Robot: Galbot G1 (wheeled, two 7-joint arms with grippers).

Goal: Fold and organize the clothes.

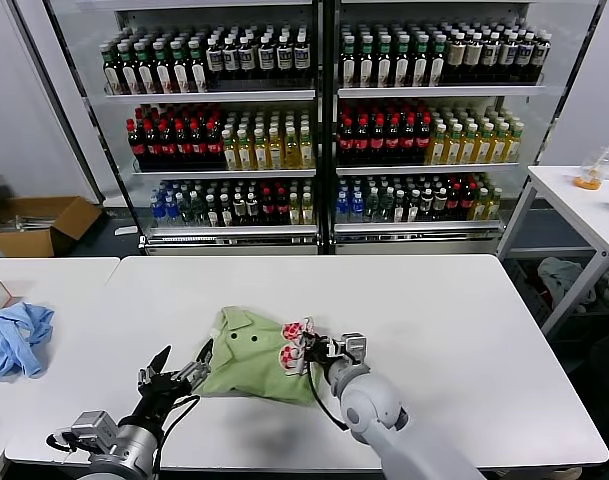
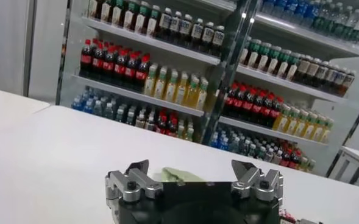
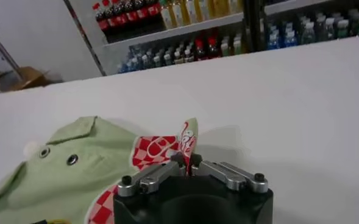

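A: State the layout, largest item first.

B: The white surface [image 1: 464,330] carries the light green shirt [image 1: 246,365] near its front edge, between the two arms. A light blue garment [image 1: 14,338] lies well apart on the adjoining table to the left.

A: Tool states?

B: The right tool [image 3: 186,165] is pressed together, pinching a raised fold of the shirt's red-and-white print. This grip probably serves to drag the shirt across the table. The left tool [image 2: 194,176] is spread and holds nothing; it waits just beside the shirt's left edge, taking no part in the move.

A: Condition of the shirt?

B: Folded into a fairly flat, compact bundle, collar [image 3: 75,131] and small dark buttons [image 3: 72,159] facing up. Folding appears mostly done.
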